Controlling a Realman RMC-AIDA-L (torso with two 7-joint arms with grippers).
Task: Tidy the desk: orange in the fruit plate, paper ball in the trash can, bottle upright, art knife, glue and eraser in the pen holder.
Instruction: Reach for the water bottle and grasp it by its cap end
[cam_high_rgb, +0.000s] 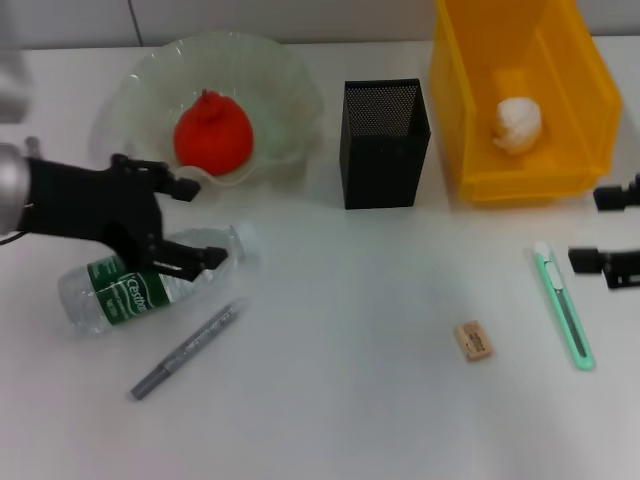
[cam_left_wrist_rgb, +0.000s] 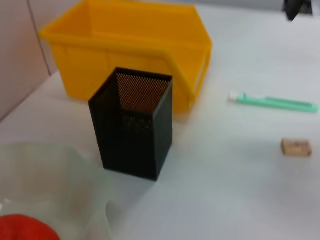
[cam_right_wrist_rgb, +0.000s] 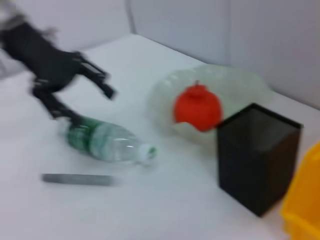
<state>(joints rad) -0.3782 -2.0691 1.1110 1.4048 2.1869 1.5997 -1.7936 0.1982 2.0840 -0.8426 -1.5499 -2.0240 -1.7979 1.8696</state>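
Note:
A clear bottle (cam_high_rgb: 150, 280) with a green label lies on its side at the left, cap toward the middle. My left gripper (cam_high_rgb: 200, 225) hangs open just over its neck end; the right wrist view also shows this gripper (cam_right_wrist_rgb: 85, 102) above the bottle (cam_right_wrist_rgb: 107, 142). The orange (cam_high_rgb: 212, 133) sits in the translucent fruit plate (cam_high_rgb: 285, 90). A white paper ball (cam_high_rgb: 518, 122) lies in the yellow trash can (cam_high_rgb: 470, 150). The grey glue stick (cam_high_rgb: 187, 350), tan eraser (cam_high_rgb: 472, 340) and green art knife (cam_high_rgb: 565, 305) lie on the desk. My right gripper (cam_high_rgb: 608, 230) is open at the right edge.
The black mesh pen holder (cam_high_rgb: 385, 143) stands upright between the plate and the yellow can, and looks empty in the left wrist view (cam_left_wrist_rgb: 135, 125). The art knife (cam_left_wrist_rgb: 272, 102) and eraser (cam_left_wrist_rgb: 296, 147) lie beyond it on the white desk.

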